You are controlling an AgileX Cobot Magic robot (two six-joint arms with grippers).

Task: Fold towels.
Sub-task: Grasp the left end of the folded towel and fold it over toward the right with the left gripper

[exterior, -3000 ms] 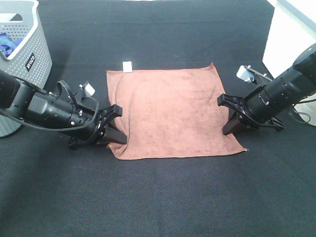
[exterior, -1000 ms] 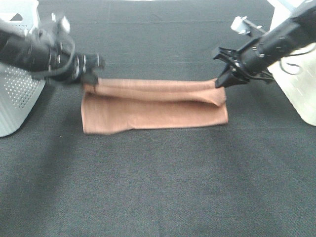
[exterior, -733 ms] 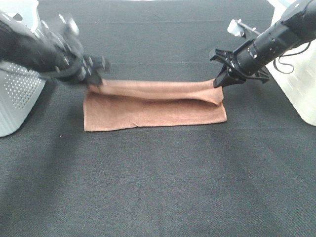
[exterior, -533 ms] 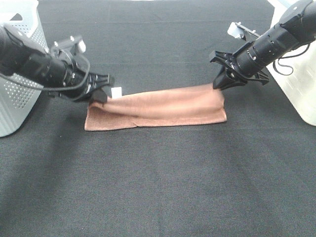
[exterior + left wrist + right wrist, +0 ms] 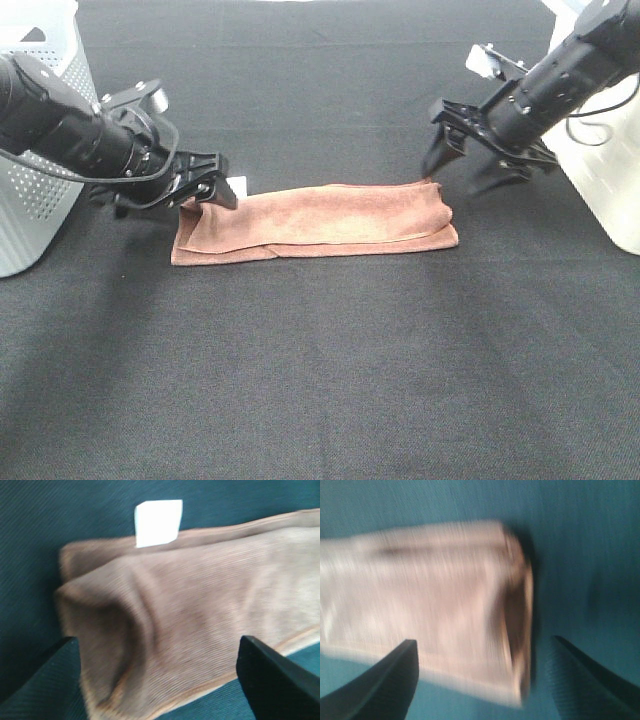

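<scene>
Exterior high cam is showing the towel [image 5: 330,218] lying mid-table [image 5: 320,380] as a long folded strip. L gripper [image 5: 212,190] is hovering at the end nearer the basket [image 5: 40,150] and R gripper [image 5: 462,170] just above the other end, both w/ fingers spread, holding nothing. Left wrist cam: fingers [image 5: 270,680] are sitting wide apart over a rumpled corner by the white tag [image 5: 157,522]. Right wrist cam, blurry: fingers [image 5: 395,680] are gaping over the towel end. My read: lifting straight up is keeping layers from dragging; the rumpled corner is needing smoothing before the next fold.
</scene>
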